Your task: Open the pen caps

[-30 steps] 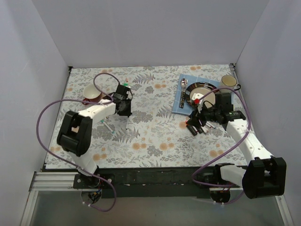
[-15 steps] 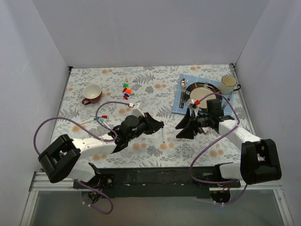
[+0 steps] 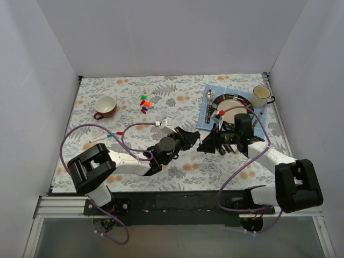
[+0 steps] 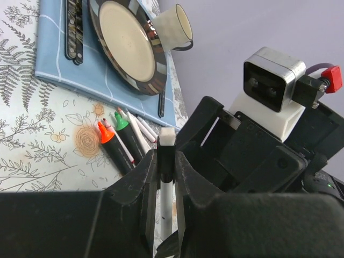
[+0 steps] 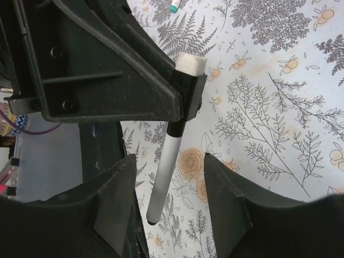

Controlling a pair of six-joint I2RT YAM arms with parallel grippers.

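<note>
My left gripper point(image 3: 189, 141) point(image 4: 165, 157) is shut on a slim white-barrelled pen point(image 4: 166, 207) by its black collar, with a white end sticking out past the fingers. In the right wrist view the pen point(image 5: 167, 161) hangs from the left fingers point(image 5: 129, 86), and my right gripper point(image 5: 167, 161) point(image 3: 206, 144) is open with a finger on each side of the barrel's free end, not touching it. Loose pen caps point(image 3: 144, 102), red, green, orange and blue, lie at the back left. Black markers with an orange end point(image 4: 114, 149) and a green end point(image 4: 127, 138) lie by the mat.
A blue mat point(image 3: 206, 119) at the back right carries a plate point(image 3: 243, 100) and cutlery, with a cream mug point(image 3: 262, 95) beside it. A red cup point(image 3: 105, 107) stands at the back left. More pens point(image 3: 105, 138) lie left of centre.
My left gripper has moved from the caps at the back left to the table's middle, holding the pen. My right gripper has left the pens by the mat and come to meet it.
</note>
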